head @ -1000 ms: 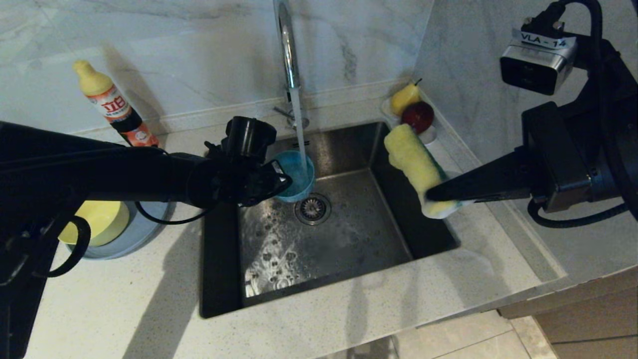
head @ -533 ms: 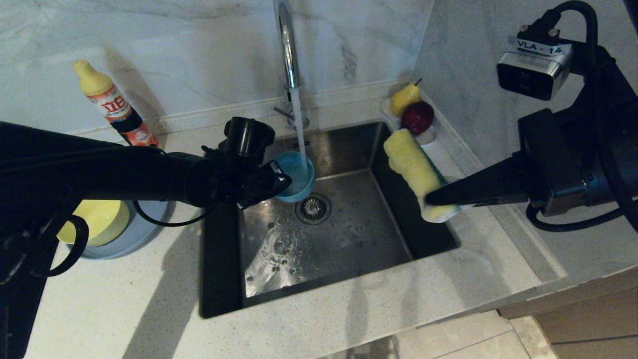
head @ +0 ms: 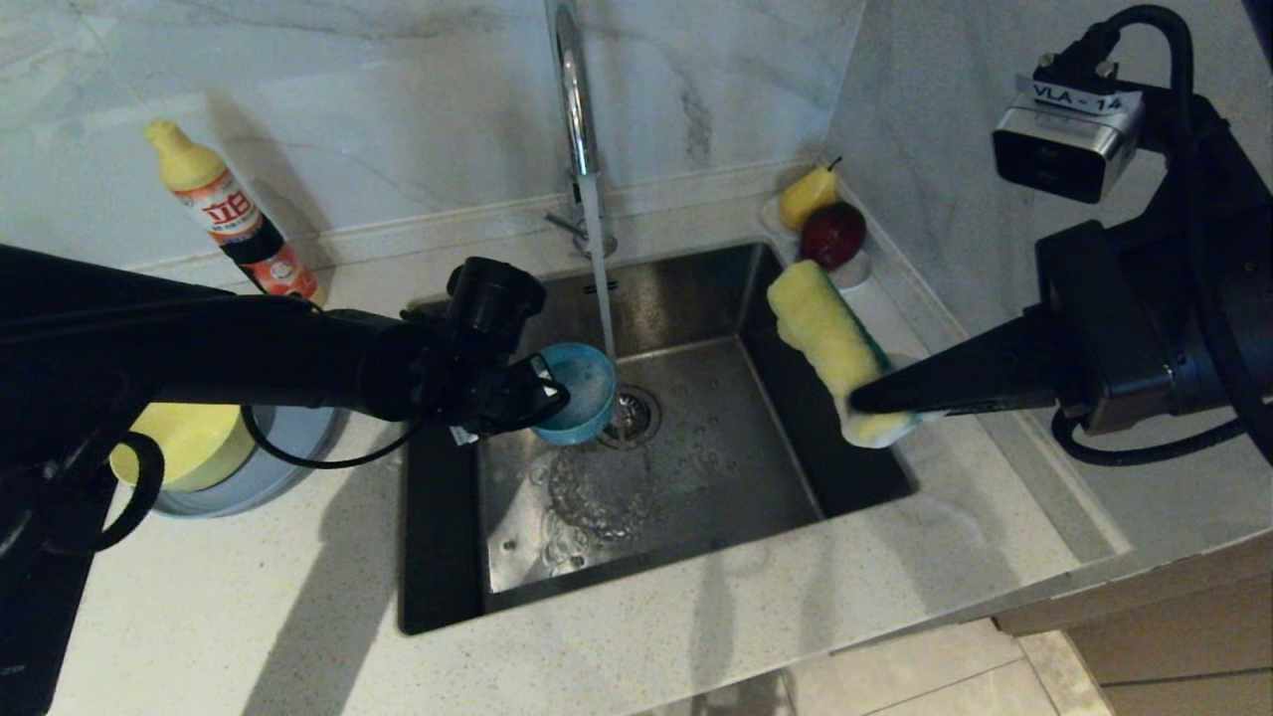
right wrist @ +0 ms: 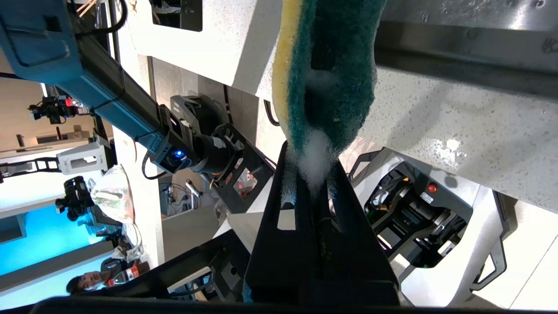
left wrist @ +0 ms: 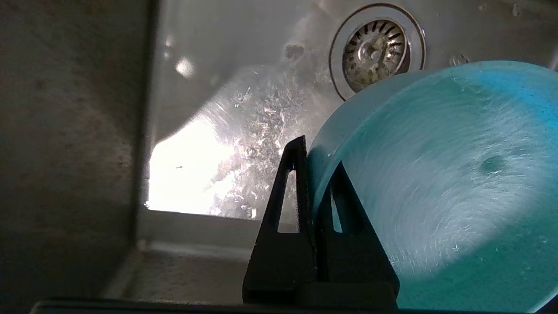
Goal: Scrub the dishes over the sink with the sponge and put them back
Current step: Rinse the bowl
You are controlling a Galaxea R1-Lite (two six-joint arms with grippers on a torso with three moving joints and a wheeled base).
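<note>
The left tool is clamped on the rim of the teal-blue bowl and holds it over the sink. Half a second ago the bowl stood under the tap and caught the water stream. Now it is lower and nearer to the robot, roughly upright just beside the drain strainer, and the stream falls past it to the sink floor. I judge that the rinse of this bowl is ending and the water is still to be poured out.

The right tool is closed on one end of the sponge and keeps it over the right edge of the sink, well apart from the bowl.

The yellow bowl rests on the grey-blue plate on the tabletop, left of the sink. Both seem to be waiting for their turn.
</note>
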